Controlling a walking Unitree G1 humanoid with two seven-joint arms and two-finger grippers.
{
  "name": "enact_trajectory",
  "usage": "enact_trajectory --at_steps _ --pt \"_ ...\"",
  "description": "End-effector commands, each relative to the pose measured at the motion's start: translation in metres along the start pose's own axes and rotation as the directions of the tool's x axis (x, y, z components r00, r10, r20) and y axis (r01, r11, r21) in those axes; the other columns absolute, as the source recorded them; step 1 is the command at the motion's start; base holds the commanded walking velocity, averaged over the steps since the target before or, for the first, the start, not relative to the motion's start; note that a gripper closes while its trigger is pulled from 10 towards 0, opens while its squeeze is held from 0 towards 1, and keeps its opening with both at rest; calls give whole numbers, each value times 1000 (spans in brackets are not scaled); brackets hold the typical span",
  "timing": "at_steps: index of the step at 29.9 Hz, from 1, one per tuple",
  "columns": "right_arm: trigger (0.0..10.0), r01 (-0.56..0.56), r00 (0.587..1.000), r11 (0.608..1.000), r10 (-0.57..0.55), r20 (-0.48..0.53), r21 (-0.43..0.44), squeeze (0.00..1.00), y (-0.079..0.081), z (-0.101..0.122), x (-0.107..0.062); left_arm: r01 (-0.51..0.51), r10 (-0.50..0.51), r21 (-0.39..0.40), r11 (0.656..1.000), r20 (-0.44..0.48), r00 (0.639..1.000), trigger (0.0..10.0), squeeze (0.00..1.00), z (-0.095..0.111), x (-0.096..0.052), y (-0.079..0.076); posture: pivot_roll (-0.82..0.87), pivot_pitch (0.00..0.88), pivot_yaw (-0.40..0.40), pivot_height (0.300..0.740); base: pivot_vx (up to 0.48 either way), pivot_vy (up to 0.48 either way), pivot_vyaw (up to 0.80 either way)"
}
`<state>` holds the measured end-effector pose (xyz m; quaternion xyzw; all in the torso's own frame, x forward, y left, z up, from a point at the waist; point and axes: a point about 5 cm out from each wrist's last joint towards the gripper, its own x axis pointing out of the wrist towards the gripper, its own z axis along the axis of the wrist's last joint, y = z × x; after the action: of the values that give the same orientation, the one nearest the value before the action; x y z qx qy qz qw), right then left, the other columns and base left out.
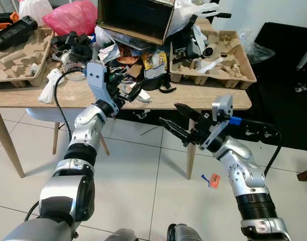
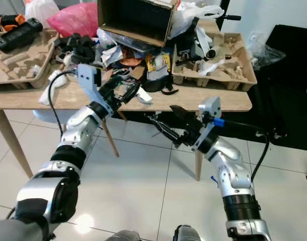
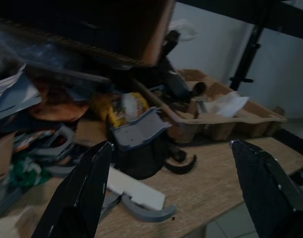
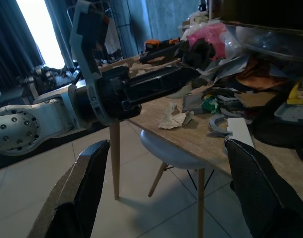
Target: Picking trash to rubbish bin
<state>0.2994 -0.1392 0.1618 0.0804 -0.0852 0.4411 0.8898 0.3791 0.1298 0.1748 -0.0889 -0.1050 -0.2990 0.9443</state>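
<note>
Grippers: two are counted. The left gripper (image 1: 133, 94) is held at centre-left of the left eye view, over the table's front edge, with its fingers spread apart and nothing between them. The right gripper (image 1: 174, 120) is seen right of centre, out in front of the table edge above the floor, fingers likewise spread wide and empty.
Trash: a mixed heap (image 1: 128, 55) is piled at upper centre on the wooden table (image 1: 213, 96). A white flat piece (image 3: 135, 189) and a grey curved piece (image 3: 146, 211) are found at the heap's front edge, just before the left gripper.
Cardboard box: one, open and tipped on its side (image 1: 135, 19), is set on top of the heap at top centre.
Moulded pulp trays: two are counted, one at upper left (image 1: 17, 60) and one at upper right (image 1: 228, 68).
Bags: one pink bag (image 1: 73, 17) is seen at upper left; white plastic (image 1: 193, 10) is seen at top right of centre.
Floor scrap: one small orange piece (image 1: 214, 179) lies on the tiles at lower right.
Obstructions: a white chair (image 4: 173, 151) is tucked under the table.
</note>
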Motion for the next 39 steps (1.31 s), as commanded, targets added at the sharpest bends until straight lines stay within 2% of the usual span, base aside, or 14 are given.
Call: enact_trajectory --at_steps 1,12,15,20,26,28,39 --pt "10000 8 1000 1000 -8 -21 -5 0 1 -5 2 -28 28 18 999 -39 999 10000 0 -7 -5 4 171 108 -28 740 0 0 0" --pt "10000 35 994 998 -39 -102 -46 0 2 -16 10 -122 125 49 991 -65 990 10000 0 -16 -10 5 173 100 -30 740 161 0 0" --pt "10000 8 995 1000 -9 -96 -14 0 8 -18 15 -134 138 60 989 -73 988 10000 0 -19 -11 5 177 96 -32 740 271 0 0" --pt "10000 -51 996 999 50 -73 -10 0 15 -15 17 -146 151 74 987 -75 986 10000 0 -17 -12 9 177 96 -32 740 277 0 307" --pt "10000 -30 998 1000 29 -62 -11 0 12 -13 18 -154 160 88 984 -68 985 10000 0 -14 -12 10 177 96 -32 740 279 0 757" --pt "10000 -16 998 999 14 -64 -36 0 11 -13 17 -152 159 91 984 -65 985 10000 0 -14 -11 10 177 96 -32 740 281 0 0" --pt "10000 35 997 998 -38 -71 -43 0 6 -13 15 -102 106 77 992 -51 993 10000 0 -12 -7 2 175 103 -30 740 281 0 0"
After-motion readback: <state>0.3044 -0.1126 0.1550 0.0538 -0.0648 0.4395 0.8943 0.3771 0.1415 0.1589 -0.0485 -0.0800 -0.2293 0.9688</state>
